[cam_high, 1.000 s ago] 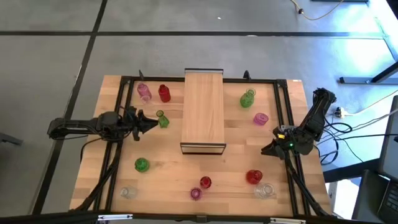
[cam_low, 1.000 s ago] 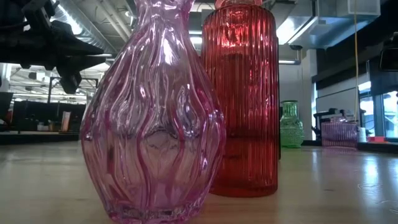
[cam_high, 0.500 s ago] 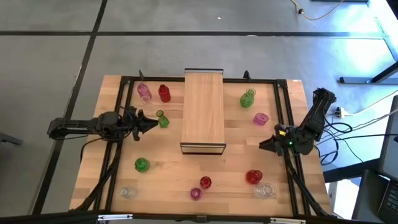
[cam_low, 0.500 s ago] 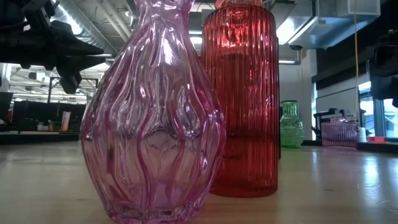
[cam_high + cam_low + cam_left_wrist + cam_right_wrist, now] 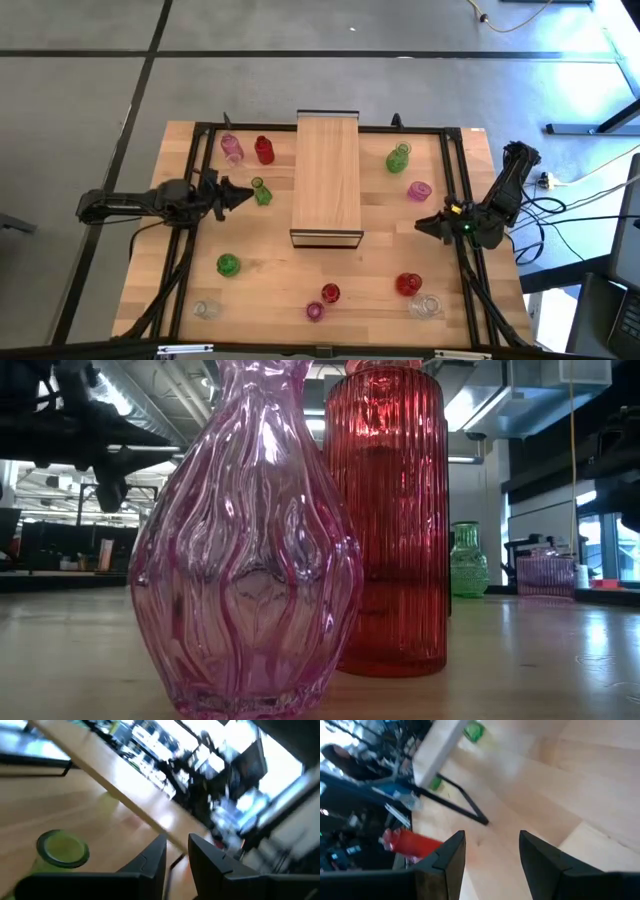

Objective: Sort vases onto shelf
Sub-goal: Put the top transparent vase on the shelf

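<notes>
From above, the long light-wood plank-topped shelf [image 5: 327, 178] lies in the middle of the wooden table [image 5: 380, 290] with nothing on it; every small translucent glass vase sits on the table around it. The left gripper [image 5: 237, 195] hangs just beside a small green glass vase [image 5: 261, 193] left of the shelf, tips pointing at it, not around it. A pink ribbed vase [image 5: 232, 148] and a red ribbed vase [image 5: 264, 150] stand beyond them. The right gripper [image 5: 424, 226] hovers at the table's right edge, near a pink vase [image 5: 419, 190], well apart from the red vase [image 5: 407, 284] and the clear vase [image 5: 428, 306] nearer the front.

At table height, the pink ribbed vase and the red ribbed vase fill the frame; a green vase [image 5: 468, 560] stands far behind.

The left wrist view shows its jaws narrowly parted with nothing between them, the green vase's mouth off to one side.

The right wrist view shows jaws moderately open and empty above bare wood, with the shelf's end and a red vase standing upright ahead.

The risk, as I judge it: the left jaws look too narrow for the vase body and are offset from it, so an advance could nudge or tip the light glass instead of gripping it.
</notes>
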